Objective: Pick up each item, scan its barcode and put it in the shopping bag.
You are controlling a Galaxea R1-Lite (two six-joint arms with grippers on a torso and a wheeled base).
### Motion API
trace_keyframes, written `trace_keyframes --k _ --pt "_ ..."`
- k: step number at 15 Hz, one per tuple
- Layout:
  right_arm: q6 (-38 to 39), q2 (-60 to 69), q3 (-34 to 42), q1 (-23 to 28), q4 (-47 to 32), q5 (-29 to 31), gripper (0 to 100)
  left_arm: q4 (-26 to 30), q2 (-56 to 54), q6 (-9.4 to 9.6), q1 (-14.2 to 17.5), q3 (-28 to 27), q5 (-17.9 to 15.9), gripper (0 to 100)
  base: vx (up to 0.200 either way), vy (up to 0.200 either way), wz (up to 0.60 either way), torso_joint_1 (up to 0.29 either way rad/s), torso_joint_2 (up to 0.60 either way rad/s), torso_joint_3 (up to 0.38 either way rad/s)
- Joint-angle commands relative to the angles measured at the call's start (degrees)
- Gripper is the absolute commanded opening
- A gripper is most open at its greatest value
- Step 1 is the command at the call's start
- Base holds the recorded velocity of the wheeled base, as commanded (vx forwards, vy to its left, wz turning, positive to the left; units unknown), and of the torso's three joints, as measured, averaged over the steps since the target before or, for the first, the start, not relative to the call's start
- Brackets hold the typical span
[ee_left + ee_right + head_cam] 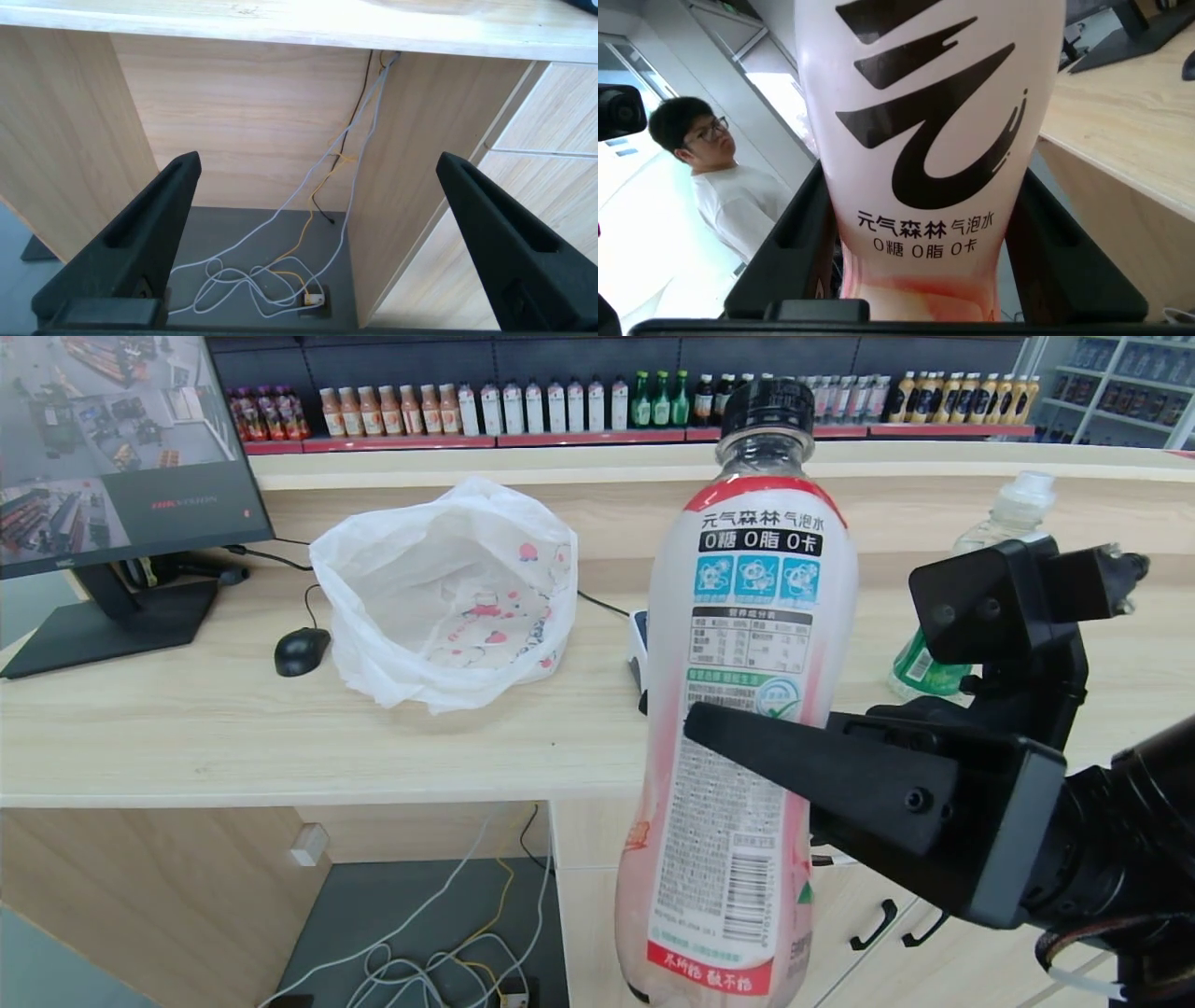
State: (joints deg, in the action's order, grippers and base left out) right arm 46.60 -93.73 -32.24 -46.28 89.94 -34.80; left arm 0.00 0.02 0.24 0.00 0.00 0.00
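Observation:
My right gripper [738, 747] is shut on a pink bottle [747, 644] with a black cap. It holds the bottle upright and raised in front of the counter, with the barcode side facing the head camera. In the right wrist view the bottle [929, 140] sits clamped between the two black fingers [789, 233]. The white shopping bag [448, 597] stands open on the wooden counter [187, 728], to the left of the bottle. A clear bottle with a green label [934, 663] stands on the counter at the right. My left gripper [318, 252] is open in front of the counter edge, holding nothing.
A small scanner [638, 644] peeks out behind the pink bottle. A black mouse [301, 651] and a monitor [112, 448] occupy the counter's left end. Loose cables [280, 280] lie on the floor in the recess under the counter. Shelves of drinks [560, 406] line the back.

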Motion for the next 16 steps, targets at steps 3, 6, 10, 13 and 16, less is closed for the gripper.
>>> trace_keyframes --k 3,6,10,13,16 --pt "-2.6 0.0 1.0 -0.2 0.1 0.0 0 0.0 0.0 0.02 0.0 0.0 0.0 100 0.0 0.0 0.0 0.0 0.0 0.0" --pt "-10.0 -0.2 4.6 0.2 0.1 0.4 0 0.0 0.0 0.02 0.0 0.0 0.0 100 0.0 0.0 0.0 0.0 0.0 0.0" --pt "-22.6 0.7 9.6 4.7 0.1 2.5 0 0.0 0.0 0.02 0.0 0.0 0.0 100 0.0 0.0 0.0 0.0 0.0 0.0" --pt "-29.1 0.0 9.7 5.1 0.1 14.9 0 0.0 0.0 0.02 0.0 0.0 0.0 100 0.0 0.0 0.0 0.0 0.0 0.0" --pt "-35.5 -1.2 8.3 5.2 0.1 21.0 0 0.0 0.0 0.02 0.0 0.0 0.0 100 0.0 0.0 0.0 0.0 0.0 0.0"
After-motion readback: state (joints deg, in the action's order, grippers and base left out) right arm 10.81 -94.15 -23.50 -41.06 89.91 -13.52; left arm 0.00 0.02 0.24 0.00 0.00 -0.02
